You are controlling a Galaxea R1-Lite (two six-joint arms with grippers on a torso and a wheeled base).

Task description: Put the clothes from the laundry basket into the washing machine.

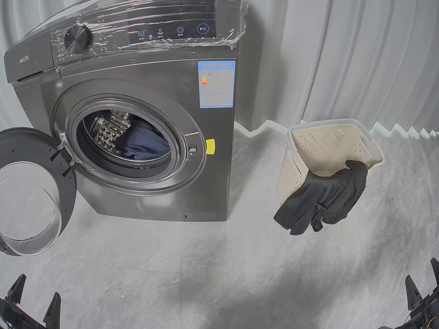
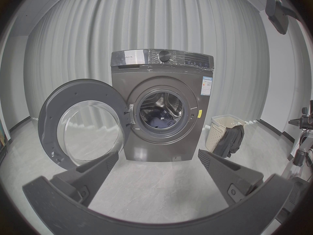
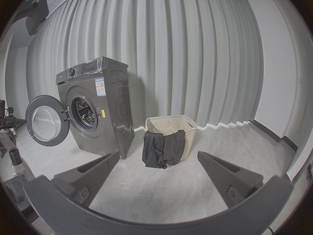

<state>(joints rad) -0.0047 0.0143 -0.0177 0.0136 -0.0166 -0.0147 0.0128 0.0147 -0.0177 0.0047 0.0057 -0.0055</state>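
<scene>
A limp, creased black garment (image 1: 322, 197) hangs over the near rim of the laundry basket (image 1: 320, 123), and most of it spills down the outer wall. The basket is cream perforated plastic with rounded corners. Beside it stands the grey metal washing machine (image 1: 151, 74). Its round door (image 1: 18, 142) is swung open, and dark blue cloth (image 1: 144, 142) lies in the steel drum. The left gripper (image 2: 157, 153) and right gripper (image 3: 158, 154) hang low over the floor, fingers spread wide, holding nothing.

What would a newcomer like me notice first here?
The grey washing machine stands on the left, its round door swung wide open and a dark blue cloth inside the drum. To its right, a black garment hangs over the rim of a cream basket.
</scene>
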